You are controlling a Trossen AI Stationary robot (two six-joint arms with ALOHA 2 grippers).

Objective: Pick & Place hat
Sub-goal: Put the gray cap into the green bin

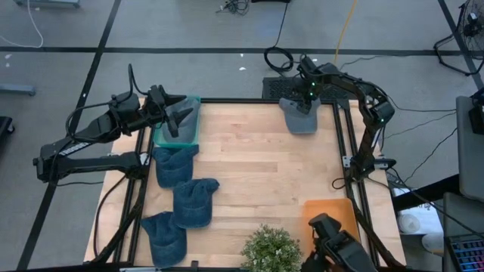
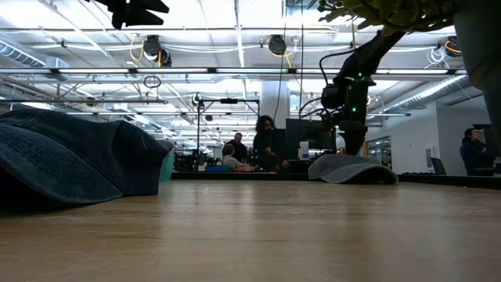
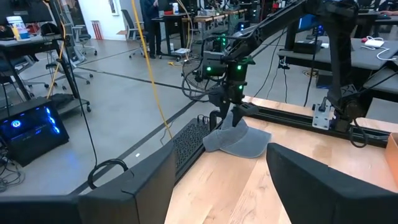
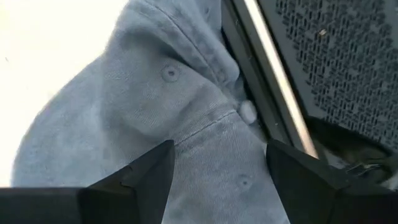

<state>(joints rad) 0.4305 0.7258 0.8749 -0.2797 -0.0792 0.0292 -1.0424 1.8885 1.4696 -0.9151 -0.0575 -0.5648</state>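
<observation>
Hat [image 1: 300,117], grey cap, lies flat at far edge of desk [image 1: 257,151], well apart from teal bin [image 1: 178,130]. Right gripper [image 1: 304,100] poised directly over hat crown, jaws apart, nothing held. Judgement: descend straight, straddle crown fold, avoid desk frame rail beside hat, close firmly. Left gripper [image 1: 178,115] waits over teal bin, jaws apart. Blue hats [image 1: 185,198] lie just beside bin.

Both arms are black and built of slim jointed links with black cables looping alongside. The right arm [image 1: 363,98] carries small green lights near its wrist. The left arm [image 1: 98,128] bears pale lettering on its lower link.
</observation>
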